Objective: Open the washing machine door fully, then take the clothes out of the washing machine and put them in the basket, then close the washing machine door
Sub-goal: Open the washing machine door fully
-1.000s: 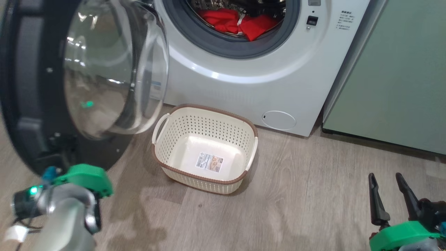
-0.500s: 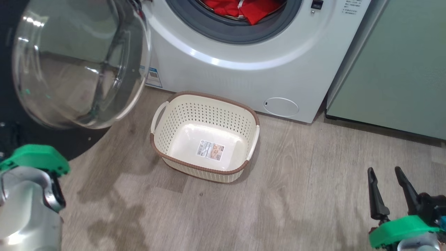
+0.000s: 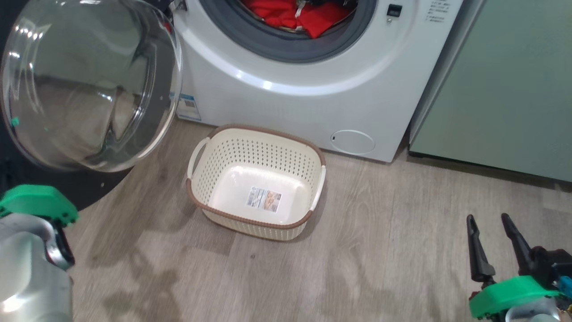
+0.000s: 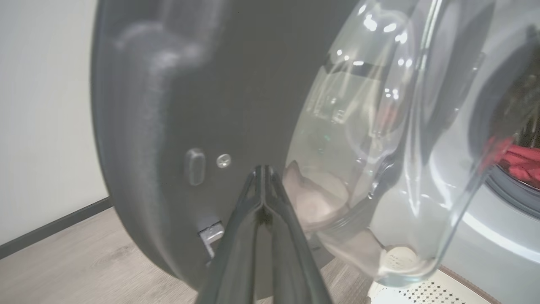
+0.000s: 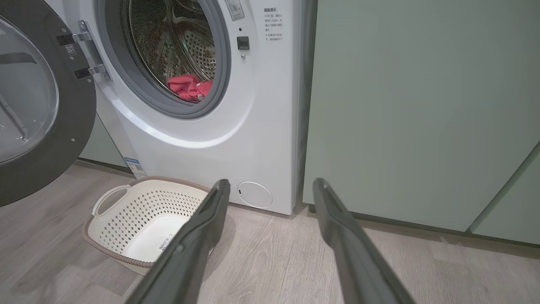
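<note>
The washing machine [image 3: 313, 103] stands with its door [image 3: 89, 85] swung out to the left, glass bowl facing me. Red clothes [image 3: 295, 13] lie inside the drum, also seen as the clothes [image 5: 190, 86] in the right wrist view. The cream basket [image 3: 250, 220] sits on the floor in front of the machine with only its paper label inside. My left gripper [image 4: 262, 169] is shut with nothing in it, its tips close against the door's black inner face [image 4: 168, 126]. Low at the right, my right gripper [image 3: 487, 219] hangs open and holds nothing.
Pale green cabinets [image 3: 505, 89] stand right of the machine. Wood-look floor [image 3: 380, 250] lies bare between the basket and my right gripper. A white wall with a dark skirting [image 4: 50, 223] is behind the door.
The door has swung further open to the left, and my left arm has moved left with it. The head camera has shifted. My right gripper has stayed open and still.
</note>
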Controlling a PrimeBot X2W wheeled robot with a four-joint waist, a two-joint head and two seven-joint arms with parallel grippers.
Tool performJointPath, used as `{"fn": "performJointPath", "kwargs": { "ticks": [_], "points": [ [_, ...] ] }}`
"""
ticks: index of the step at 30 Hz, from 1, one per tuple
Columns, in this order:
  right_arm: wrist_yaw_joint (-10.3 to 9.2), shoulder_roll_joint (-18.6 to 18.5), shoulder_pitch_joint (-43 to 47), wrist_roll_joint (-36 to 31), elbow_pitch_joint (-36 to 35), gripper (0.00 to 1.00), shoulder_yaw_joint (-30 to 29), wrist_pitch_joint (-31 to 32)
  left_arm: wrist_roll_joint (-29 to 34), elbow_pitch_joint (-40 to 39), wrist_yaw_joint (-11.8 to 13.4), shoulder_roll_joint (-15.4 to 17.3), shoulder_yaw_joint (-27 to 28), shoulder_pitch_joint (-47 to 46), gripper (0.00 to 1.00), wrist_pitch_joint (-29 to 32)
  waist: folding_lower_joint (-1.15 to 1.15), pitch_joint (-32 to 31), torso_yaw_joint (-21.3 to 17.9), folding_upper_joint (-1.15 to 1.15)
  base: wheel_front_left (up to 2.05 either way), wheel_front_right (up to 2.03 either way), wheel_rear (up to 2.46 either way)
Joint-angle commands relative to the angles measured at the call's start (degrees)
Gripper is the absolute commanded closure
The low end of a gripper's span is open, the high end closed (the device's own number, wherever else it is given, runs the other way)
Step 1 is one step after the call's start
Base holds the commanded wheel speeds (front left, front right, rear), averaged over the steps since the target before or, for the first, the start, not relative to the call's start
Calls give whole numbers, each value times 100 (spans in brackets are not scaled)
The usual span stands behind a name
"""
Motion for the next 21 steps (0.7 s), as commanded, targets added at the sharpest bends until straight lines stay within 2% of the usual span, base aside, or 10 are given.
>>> {"fn": "performJointPath", "kwargs": {
  "ticks": [1,7,14,18,20,21],
  "points": [
    [-4,-70,-112,22,-134,0,142,-61,110,-219,-25,167,113,-74,100,-37,0,-72,-44,0,0,0,0],
    [-4,34,-47,33,-100,0,230,-61,447,-765,-289,-101,-27,507,100,-37,0,-340,-293,0,0,0,0],
    [-4,124,-73,32,-130,0,265,-61,662,-1552,-673,-517,-267,1260,100,-37,0,-499,-761,0,0,0,0],
    [-4,150,-79,16,-204,0,327,-61,721,-1827,-869,-705,-416,1549,52,-37,0,-555,-1035,0,0,0,0],
    [-4,152,-81,14,-216,0,351,-61,727,-1886,-976,-764,-479,1611,7,-37,0,-574,-1158,0,0,0,0],
    [-4,154,-81,13,-221,0,358,-61,752,-1891,-1025,-783,-526,1627,0,-37,0,-580,-1211,0,0,0,0]
  ]
}}
